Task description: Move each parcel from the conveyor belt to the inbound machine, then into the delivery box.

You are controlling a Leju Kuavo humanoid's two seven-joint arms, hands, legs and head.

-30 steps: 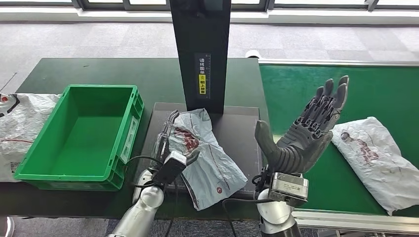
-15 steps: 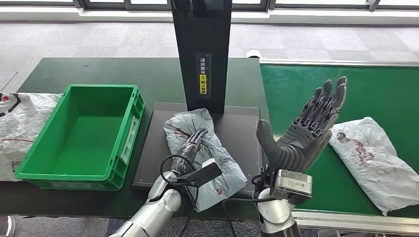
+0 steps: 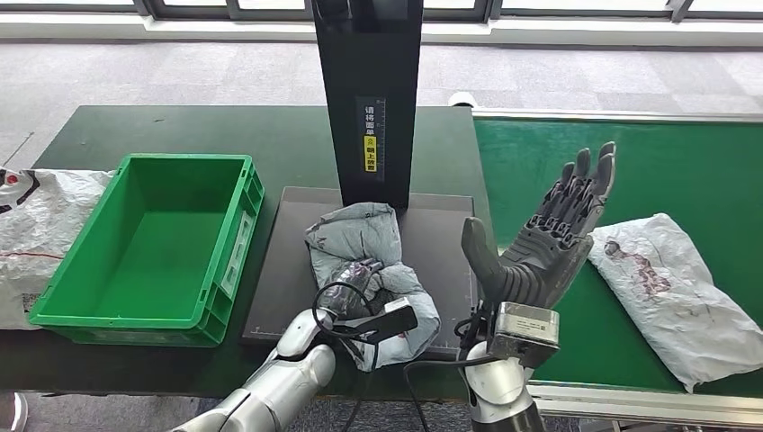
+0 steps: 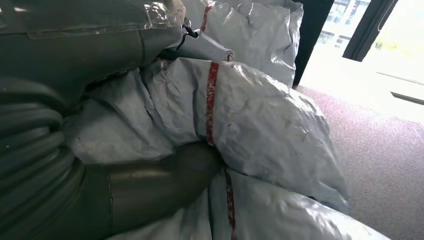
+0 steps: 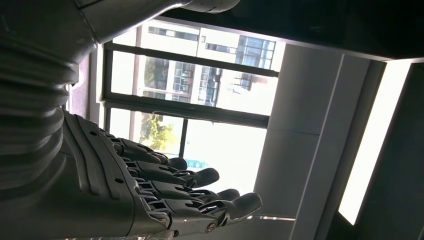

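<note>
dark scanner plate [image 3: 279, 270] under crumpled grey parcel [image 3: 364, 238], left hand [image 3: 360, 279] gripping it

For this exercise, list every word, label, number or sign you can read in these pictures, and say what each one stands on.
"请将面单" in white, running down the label on the black scanner column.
"朝上放置" on that label's yellow lower part; small, so this reading is uncertain.
Red print on the parcel on the conveyor: too blurred to read.
Red print on the white bag beside the green crate: unreadable.
</note>
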